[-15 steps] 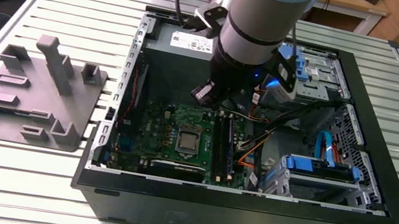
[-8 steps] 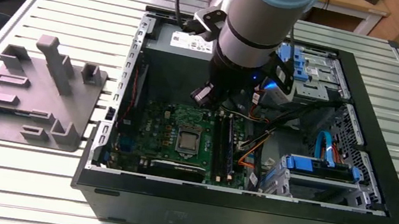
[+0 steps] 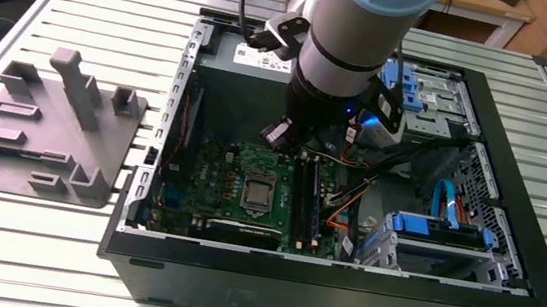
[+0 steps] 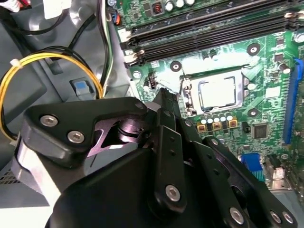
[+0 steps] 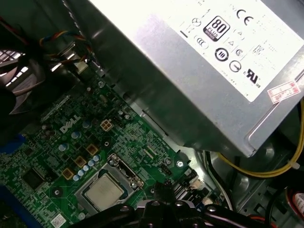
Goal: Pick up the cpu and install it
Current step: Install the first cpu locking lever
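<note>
So I had the claw (image 4: 164, 102) parked above the green board (image 3: 245, 190), pinched shut on nothing. The cpu (image 4: 217, 92) was sitting in its socket already, mid-board inside the case (image 3: 339, 296), so nothing looked carried.

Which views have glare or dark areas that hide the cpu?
In the second wrist view the cpu is bright, slightly washed out; in the first wrist view the cpu is evenly lit, while the gripper is dark; in the exterior view the cpu sits shaded inside the case.
</note>
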### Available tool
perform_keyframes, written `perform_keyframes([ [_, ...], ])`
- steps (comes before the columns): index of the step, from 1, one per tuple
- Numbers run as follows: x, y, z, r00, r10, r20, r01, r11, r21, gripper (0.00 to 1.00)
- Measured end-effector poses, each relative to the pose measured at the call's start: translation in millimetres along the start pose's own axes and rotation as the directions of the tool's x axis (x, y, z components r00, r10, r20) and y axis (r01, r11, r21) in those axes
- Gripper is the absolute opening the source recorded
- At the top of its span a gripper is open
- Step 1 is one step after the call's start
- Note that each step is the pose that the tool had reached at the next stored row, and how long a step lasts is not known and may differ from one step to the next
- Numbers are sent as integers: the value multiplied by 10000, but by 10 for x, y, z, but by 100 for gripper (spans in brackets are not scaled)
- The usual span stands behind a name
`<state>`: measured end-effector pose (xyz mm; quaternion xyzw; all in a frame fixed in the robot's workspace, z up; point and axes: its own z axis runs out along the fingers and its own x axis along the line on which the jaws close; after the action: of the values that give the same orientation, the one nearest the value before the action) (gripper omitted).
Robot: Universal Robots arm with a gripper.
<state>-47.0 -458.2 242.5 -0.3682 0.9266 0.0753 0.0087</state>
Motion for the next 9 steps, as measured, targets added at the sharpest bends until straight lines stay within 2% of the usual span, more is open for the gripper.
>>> perform_keyframes([
  [9, 100, -100, 12, 10000, 0, 0, 0, 10000, 0, 11],
])
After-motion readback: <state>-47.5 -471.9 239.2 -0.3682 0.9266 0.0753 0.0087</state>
